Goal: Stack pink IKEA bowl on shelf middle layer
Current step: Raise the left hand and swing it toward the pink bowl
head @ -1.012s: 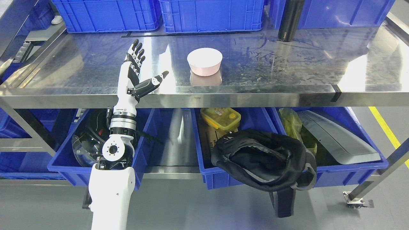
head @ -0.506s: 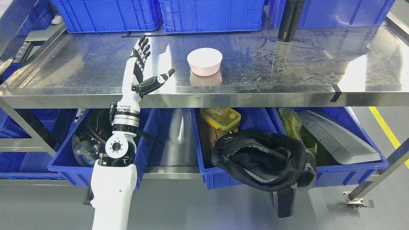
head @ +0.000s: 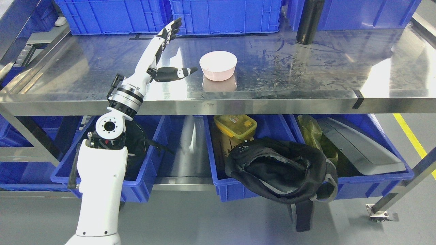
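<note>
My left hand (head: 160, 56) reaches over the steel shelf (head: 306, 78), fingers (head: 170, 30) stretched out straight toward the back and thumb (head: 177, 72) pointing sideways at the pink bowl (head: 218, 65). The hand is spread wide and holds nothing. The thumb tip sits just beside the bowl's left wall, with a narrow gap between them. My forearm crosses the shelf's front edge (head: 265, 103) at the left, wrist just past the lip.

The pink bowl stands upright near the front edge, roughly mid-shelf, alone, with its reflection showing below it on the steel. Right of the bowl the shelf surface lies bare all the way to the far corner. Behind it, blue crates (head: 221, 15) line the back edge, and my fingertips come close to the gap between the two left ones. A black bottle (head: 308, 22) stands upright at the back, well apart from the bowl to its right.

Below the shelf, blue bins (head: 238, 190) hold a yellow lidded box (head: 238, 125) and a black garment (head: 282, 170) that spills over the front rim of the middle bin.
</note>
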Tool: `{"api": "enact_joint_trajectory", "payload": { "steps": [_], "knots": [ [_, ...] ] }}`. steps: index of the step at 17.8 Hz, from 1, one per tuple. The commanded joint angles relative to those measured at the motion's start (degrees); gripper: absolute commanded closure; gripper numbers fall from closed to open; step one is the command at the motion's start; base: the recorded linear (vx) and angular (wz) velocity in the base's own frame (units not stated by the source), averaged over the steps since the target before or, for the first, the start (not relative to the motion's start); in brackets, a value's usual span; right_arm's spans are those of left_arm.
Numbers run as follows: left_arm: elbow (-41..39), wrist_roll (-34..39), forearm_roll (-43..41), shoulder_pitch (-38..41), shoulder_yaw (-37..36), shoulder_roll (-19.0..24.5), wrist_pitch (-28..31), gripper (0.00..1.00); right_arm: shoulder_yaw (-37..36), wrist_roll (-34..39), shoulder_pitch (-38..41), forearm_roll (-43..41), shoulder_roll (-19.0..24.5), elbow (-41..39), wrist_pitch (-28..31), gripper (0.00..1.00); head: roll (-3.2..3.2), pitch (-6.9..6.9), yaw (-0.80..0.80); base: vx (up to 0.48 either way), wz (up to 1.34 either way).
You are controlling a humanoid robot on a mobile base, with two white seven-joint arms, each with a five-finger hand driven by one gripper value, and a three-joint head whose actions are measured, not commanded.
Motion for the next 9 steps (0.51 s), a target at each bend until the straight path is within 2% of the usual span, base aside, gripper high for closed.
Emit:
{"api": "enact_joint_trajectory", "payload": {
  "steps": [1, 4, 5, 9],
  "knots": [
    [1.56, -3.25, -19.27, -11.74, -11.41, 11.11, 0.58, 0.01, 0.02, 0.02, 1.32, 0.01, -1.00, -1.00, 0.05, 0.00, 0.00, 0.00, 0.00, 0.000, 0.00],
    [1.82, -16.57, -29.12, -17.29, -18.54, 11.92, 2.07, 0.01, 0.02, 0.02, 1.32, 0.00, -1.00, -1.00, 0.05, 0.00, 0.00, 0.00, 0.00, 0.000, 0.00],
    [3.31, -18.80, -31.77, -18.18, -20.56, 11.75, 1.99, 0.01, 0.02, 0.02, 1.32, 0.01, -1.00, -1.00, 0.05, 0.00, 0.00, 0.00, 0.00, 0.000, 0.00],
    [10.69, -18.74, -38.37, -20.03, -24.10, 8.59, 1.73, 0.01, 0.02, 0.02, 1.32, 0.01, -1.00, -1.00, 0.05, 0.00, 0.00, 0.00, 0.00, 0.000, 0.00]
  ]
}}
